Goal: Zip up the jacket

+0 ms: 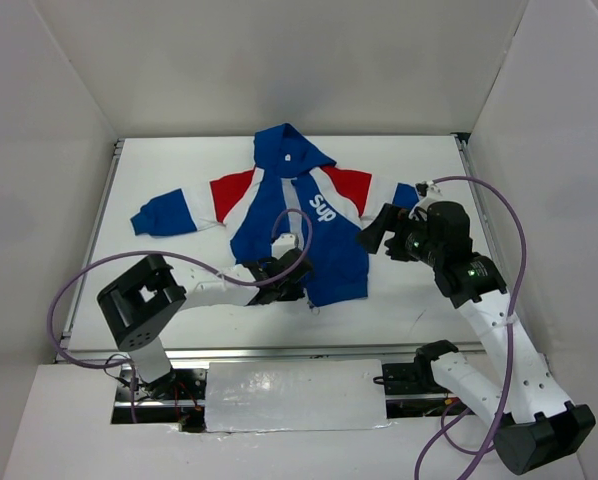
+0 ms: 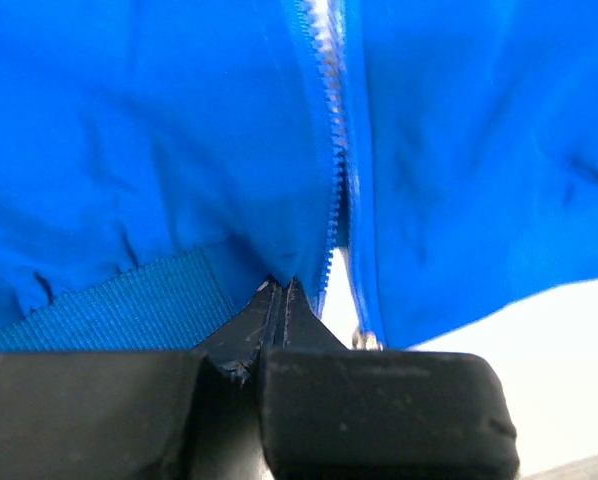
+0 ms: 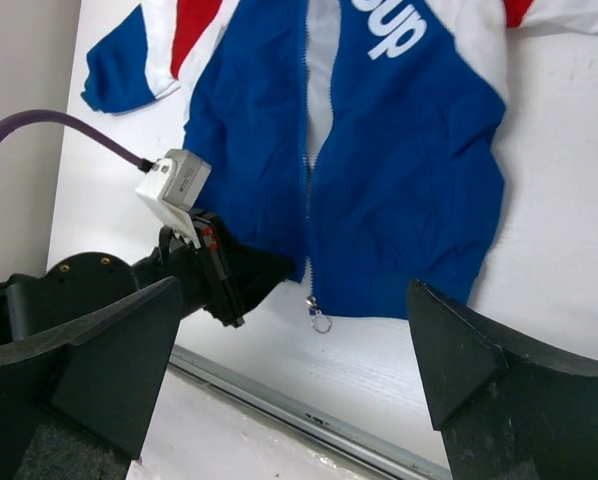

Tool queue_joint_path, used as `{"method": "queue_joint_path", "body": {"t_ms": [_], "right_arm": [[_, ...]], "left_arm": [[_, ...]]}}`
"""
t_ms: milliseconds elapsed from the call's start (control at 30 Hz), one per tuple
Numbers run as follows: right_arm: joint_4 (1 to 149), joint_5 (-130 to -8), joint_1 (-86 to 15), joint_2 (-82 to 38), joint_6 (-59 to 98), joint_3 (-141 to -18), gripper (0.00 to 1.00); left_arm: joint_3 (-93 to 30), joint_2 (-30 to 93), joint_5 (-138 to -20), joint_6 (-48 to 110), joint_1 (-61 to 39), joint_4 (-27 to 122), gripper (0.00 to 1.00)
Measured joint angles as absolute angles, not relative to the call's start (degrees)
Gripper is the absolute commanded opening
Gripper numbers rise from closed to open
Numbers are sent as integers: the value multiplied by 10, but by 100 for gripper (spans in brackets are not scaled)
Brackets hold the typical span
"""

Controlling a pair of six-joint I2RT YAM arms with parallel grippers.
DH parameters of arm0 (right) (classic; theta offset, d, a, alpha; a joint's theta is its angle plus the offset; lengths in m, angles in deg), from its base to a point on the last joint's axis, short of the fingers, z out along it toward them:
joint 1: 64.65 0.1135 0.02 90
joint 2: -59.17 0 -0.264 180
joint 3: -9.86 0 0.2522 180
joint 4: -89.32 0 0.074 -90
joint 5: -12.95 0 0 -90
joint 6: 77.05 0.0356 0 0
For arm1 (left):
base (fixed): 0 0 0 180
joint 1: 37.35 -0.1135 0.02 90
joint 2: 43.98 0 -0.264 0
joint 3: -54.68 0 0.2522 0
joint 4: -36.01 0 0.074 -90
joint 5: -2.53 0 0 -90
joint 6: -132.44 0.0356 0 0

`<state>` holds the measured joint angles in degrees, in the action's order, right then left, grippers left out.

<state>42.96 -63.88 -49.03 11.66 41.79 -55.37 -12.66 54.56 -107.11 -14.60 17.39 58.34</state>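
Small royal-blue hooded jacket (image 1: pixel 299 225), red and white sleeve panels: flat on white counter (image 1: pixel 179 160), centre, hood far side, front open.
Left jaws: clamped on hem beside zipper (image 2: pixel 331 150) base, likely anchoring fabric against upward pull.
Right jaws: spread wide, empty, hovering near sleeve on robot's right, probably bound for silver ring pull (image 3: pixel 320 322).
Slider engagement unclear; that sleeve partly hidden.
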Motion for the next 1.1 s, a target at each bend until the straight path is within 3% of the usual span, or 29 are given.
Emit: {"method": "queue_joint_path", "body": {"t_ms": [200,500,667,833,1100], "right_arm": [[481,-557,-489,110,414,-507,100],[621,-422,-469,38,453,-402,95],[693,-405,-395,-14,485,-379,91],[772,-399,-331,-55,513,-379,74],[806,-428,-310,-94,528,-379,71]], "left_arm": [[-22,459,-972,-154,172,510,0],[126,270,-953,-215,170,353,0],[209,221,-951,-238,167,247,0],[262,204,-946,-247,167,149,0],[287,172,-938,-253,167,69,0]]}}
